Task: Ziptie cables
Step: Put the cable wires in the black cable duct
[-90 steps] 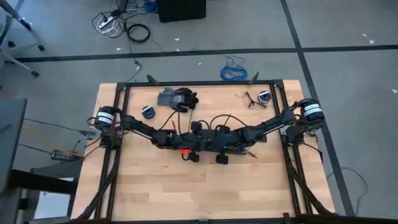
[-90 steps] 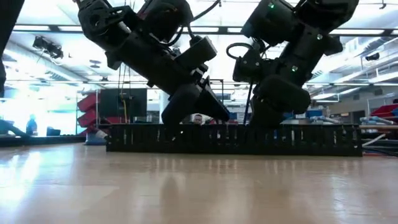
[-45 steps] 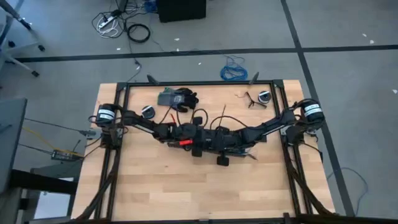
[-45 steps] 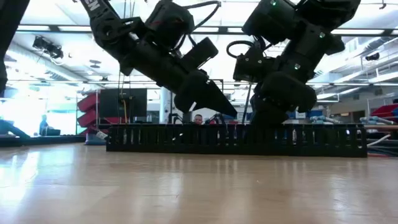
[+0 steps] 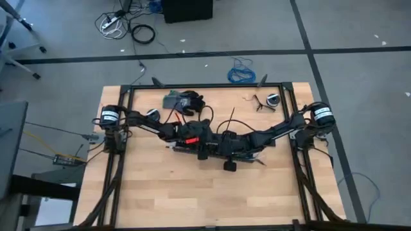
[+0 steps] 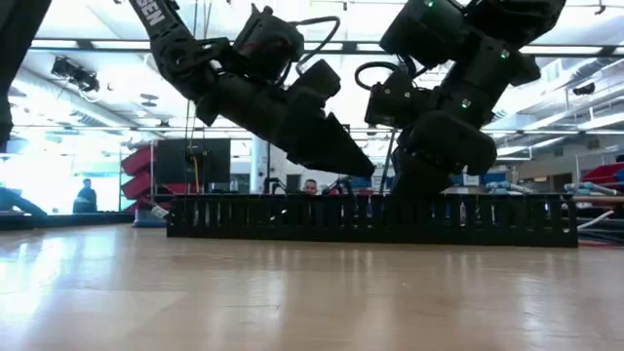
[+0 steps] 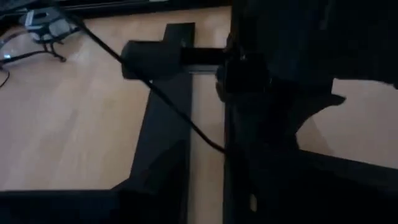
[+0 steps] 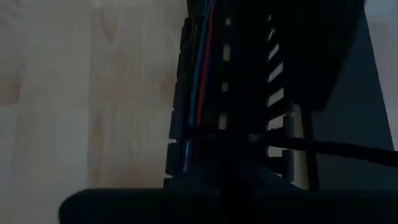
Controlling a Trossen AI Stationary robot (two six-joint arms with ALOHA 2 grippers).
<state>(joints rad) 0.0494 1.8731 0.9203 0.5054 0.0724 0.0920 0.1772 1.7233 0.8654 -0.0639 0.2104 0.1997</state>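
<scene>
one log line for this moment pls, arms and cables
left claw: raised above slotted black cable duct | right claw: down at duct | thin red, blue, green wires: lying in duct | zip tie: tail sticking out of duct by right claw

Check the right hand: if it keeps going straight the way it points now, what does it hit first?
Probably the slotted black cable duct with the cables lying in it, seen right ahead in the right wrist view. The right hand is already close over it; depth is unclear.

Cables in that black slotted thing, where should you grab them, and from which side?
Probably pinch the thin red, blue and green cables together as one bunch, coming straight down from above. They lie lengthwise inside the black slotted channel, and its walls stand on both sides, so only the top looks free.
</scene>
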